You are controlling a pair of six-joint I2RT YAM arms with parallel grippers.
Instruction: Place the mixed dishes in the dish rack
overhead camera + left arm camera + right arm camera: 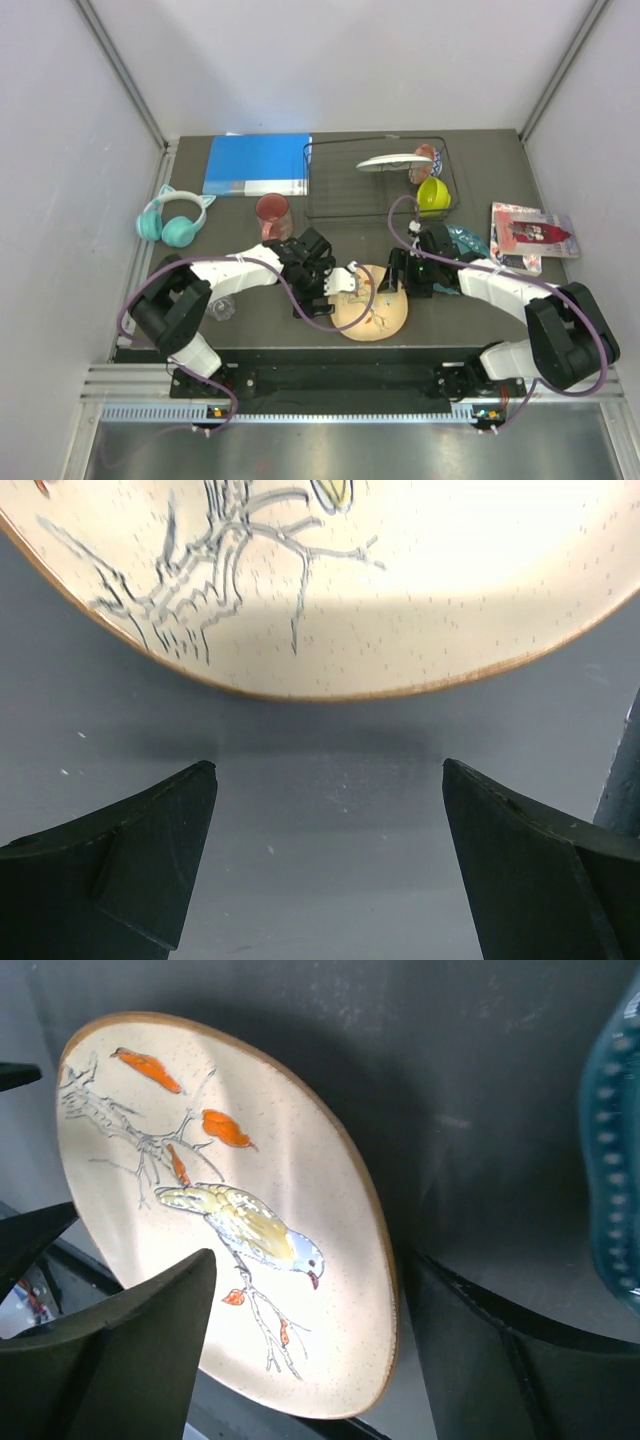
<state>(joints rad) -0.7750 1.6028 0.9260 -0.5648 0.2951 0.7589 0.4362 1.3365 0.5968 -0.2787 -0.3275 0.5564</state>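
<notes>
So the peach plate [372, 318] with the bird-and-branch drawing sits on the dark table [250, 330] near the front edge, between the two arms and outside the dish rack [340, 200]. The left gripper [343, 284] is right at the plate's left rim. In its wrist view the jaws are spread wide with nothing between them but bare table, and the plate's rim [330, 685] lies just ahead of the fingertips. The right gripper [398, 272] is at the plate's upper right edge, also spread wide. From its wrist cam the plate [250, 1210] fills the gap ahead of the fingers [130, 1350], and I honestly can't tell if either pad touches the rim.

The teal scalloped plate [470, 240] lies just beside the right arm, partly tucked under it. It shows as a blue-green edge [610, 1160] at the far right of the right wrist view.

Behind all that, the rack holds the white plate [393, 161] toward its back, the red patterned bowl [426, 158] next to it, and the lime bowl [433, 195] in the right front corner.

The red tumbler [273, 214] stands on the table left of the rack. The clear glass [222, 308] is near the left arm's base. Teal cat-ear headphones [172, 220] sit at far left, a blue book [258, 165] is at the back beside the rack, and a red-and-white printed packet [530, 235] lies at far right.
</notes>
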